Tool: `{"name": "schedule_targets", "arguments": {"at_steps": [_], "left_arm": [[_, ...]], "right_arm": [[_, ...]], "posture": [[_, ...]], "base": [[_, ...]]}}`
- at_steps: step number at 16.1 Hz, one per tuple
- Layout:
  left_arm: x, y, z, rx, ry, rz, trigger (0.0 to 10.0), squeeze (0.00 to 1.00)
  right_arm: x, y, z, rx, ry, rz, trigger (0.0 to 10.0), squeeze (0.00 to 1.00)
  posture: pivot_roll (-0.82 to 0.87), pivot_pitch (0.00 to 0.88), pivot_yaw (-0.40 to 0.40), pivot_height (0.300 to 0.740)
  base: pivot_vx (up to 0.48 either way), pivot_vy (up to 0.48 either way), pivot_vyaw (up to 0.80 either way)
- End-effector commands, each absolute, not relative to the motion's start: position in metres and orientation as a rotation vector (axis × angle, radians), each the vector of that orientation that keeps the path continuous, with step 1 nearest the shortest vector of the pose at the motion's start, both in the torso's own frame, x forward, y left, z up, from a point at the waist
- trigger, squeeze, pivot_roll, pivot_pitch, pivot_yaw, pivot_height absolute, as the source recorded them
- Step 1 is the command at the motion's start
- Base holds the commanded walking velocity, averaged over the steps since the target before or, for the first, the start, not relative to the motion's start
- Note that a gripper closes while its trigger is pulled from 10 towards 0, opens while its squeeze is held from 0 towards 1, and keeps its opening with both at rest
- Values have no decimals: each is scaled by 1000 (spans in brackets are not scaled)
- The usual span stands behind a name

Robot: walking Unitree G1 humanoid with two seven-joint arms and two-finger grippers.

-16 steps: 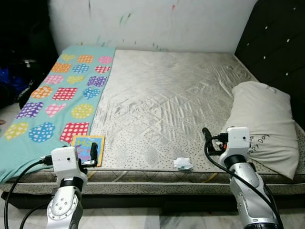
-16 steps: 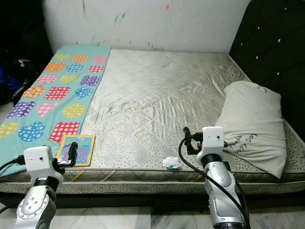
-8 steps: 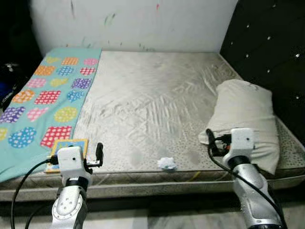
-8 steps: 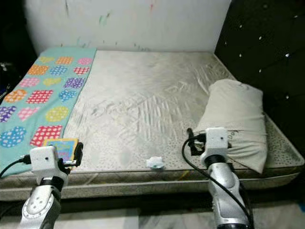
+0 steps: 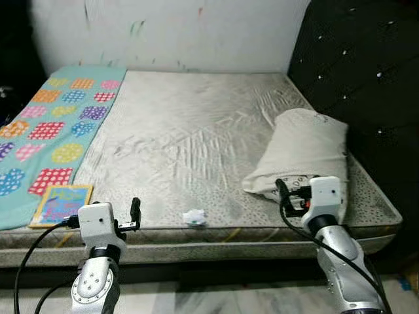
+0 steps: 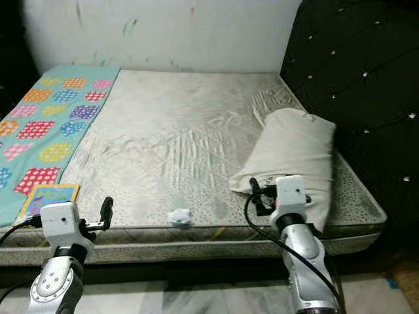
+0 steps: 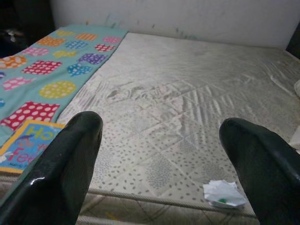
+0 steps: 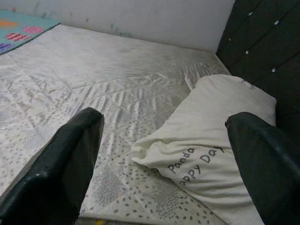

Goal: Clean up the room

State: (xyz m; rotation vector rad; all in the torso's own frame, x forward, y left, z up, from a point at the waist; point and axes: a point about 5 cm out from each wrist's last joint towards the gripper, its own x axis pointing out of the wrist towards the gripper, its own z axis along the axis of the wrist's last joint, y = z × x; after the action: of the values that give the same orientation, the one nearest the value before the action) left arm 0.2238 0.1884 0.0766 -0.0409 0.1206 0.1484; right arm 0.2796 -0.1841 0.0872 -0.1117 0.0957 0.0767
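Observation:
A crumpled white tissue (image 5: 194,216) lies near the front edge of the bare grey mattress (image 5: 190,124), between my two arms. A colourful children's book (image 5: 61,201) rests on the front corner of a teal patterned blanket (image 5: 46,127) at the left. A cream pillow (image 5: 301,150) lies askew at the right, by the headboard. My left gripper (image 5: 134,210) hovers open at the bed's front edge, left of the tissue (image 7: 223,193). My right gripper (image 5: 282,191) is open just in front of the pillow (image 8: 215,150), holding nothing.
A black tufted headboard (image 5: 357,78) rises along the right side of the bed. A scribbled white wall (image 5: 170,29) stands behind it. Pale tiled floor (image 5: 216,301) runs in front of the bed, with dark clutter (image 5: 6,91) at the far left.
The whole picture has slid left, so the camera has moved to the right along the bed. Both arms keep their pose and stay open; pillow, tissue and book lie as before.

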Motion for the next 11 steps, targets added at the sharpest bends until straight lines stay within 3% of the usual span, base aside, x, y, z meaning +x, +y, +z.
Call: {"name": "schedule_targets", "arguments": {"at_steps": [1,11], "left_arm": [[224,193,78,-31,111,170,10000,0],[225,193,77,-34,112,175,10000,0]], "right_arm": [[283,-177,93,-110,81,83,10000,0],[285,-170,94,-128,76,112,10000,0]], "posture": [[-5,0,-67,740],[-5,0,-67,740]], "base": [[0,0,0],[0,0,0]]}}
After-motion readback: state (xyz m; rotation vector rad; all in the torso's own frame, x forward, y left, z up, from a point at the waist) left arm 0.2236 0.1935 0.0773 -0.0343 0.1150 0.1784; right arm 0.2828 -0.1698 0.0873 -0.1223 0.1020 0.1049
